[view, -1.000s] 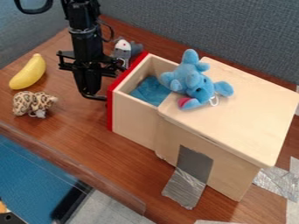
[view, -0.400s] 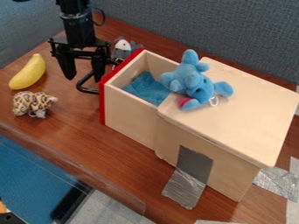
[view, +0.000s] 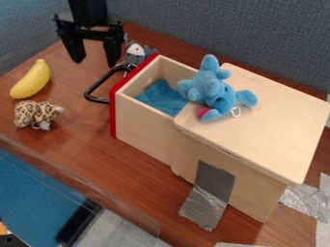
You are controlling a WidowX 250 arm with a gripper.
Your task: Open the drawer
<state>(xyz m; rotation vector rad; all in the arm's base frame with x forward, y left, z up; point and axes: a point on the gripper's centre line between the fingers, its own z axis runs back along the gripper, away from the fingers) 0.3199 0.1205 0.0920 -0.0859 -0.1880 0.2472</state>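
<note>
**A drawer [view: 145,131] is left standing open, a gripper [view: 96,62] spread wide above its handle [view: 94,89]**

Over the far left corner of the tabletop [view: 84,157], the black gripper is pictured pointing downward, its two fingers held wide apart. The right-hand fingertip in the view is seen close to the upper end of the black handle; whether the two are touching cannot be told.

The drawer is shown pulled out of a pale wooden cabinet [view: 264,130] toward the left edge of the tabletop, its red front [view: 113,113] turned that way and fitted with the handle. Inside, a blue cloth [view: 161,98] is laid on the bottom. A blue plush toy [view: 218,91] is perched on the cabinet's top, at the edge next to the opened compartment.

Near the tabletop's left edge, a yellow banana [view: 31,80] is set down, with a leopard-spotted plush toy [view: 35,114] placed between it and the front edge. By the back edge, a grey plush toy with a white face [view: 135,52] is partly hidden behind the red front. Silver tape [view: 203,207] is stuck to the cabinet's near side and run down onto the tabletop toward its front edge.
</note>
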